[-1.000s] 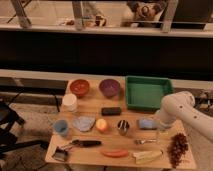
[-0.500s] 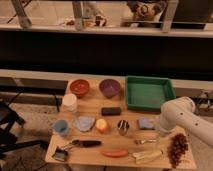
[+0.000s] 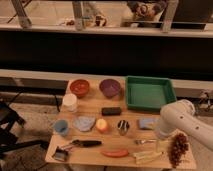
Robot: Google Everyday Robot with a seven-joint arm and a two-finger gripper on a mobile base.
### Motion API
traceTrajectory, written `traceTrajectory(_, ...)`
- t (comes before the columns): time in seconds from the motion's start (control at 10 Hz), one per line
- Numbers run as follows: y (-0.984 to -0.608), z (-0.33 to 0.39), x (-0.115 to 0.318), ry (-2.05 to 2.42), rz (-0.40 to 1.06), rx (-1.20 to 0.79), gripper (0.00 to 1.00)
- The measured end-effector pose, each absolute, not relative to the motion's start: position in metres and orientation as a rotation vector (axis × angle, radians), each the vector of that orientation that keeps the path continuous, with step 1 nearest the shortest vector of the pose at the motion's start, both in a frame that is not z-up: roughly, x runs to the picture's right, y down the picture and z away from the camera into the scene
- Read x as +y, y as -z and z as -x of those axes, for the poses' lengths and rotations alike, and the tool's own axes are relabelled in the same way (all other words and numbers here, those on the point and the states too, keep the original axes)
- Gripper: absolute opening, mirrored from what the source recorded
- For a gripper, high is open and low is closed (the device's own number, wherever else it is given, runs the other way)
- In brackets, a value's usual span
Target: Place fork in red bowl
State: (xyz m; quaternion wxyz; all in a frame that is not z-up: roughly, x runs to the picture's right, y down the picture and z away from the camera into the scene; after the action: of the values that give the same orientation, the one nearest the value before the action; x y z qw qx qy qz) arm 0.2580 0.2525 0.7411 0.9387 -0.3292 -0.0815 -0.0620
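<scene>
Wooden table (image 3: pixel 90 107), dark counter behind. Low at its right front hangs the gripper (image 3: pixel 161 140); it is open and grips nothing. The fork (image 3: pixel 144 142) lies just left of it. The red bowl (image 3: pixel 79 87) sits at the back left.

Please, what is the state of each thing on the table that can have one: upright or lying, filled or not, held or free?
red bowl: upright, nothing seen inside.
purple bowl: upright, nothing seen inside.
green tray: nothing seen inside.
metal cup: upright.
light-blue cup: upright.
fork: lying flat on the table, not in the red bowl.
gripper: low at the table's right front, beside the fork.
</scene>
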Motion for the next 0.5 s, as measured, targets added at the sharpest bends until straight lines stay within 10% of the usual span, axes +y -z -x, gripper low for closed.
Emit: traceTrajectory(0.5, -0.7448, -0.251, 0.2617, 0.153, 0.674, -0.212, 0.8)
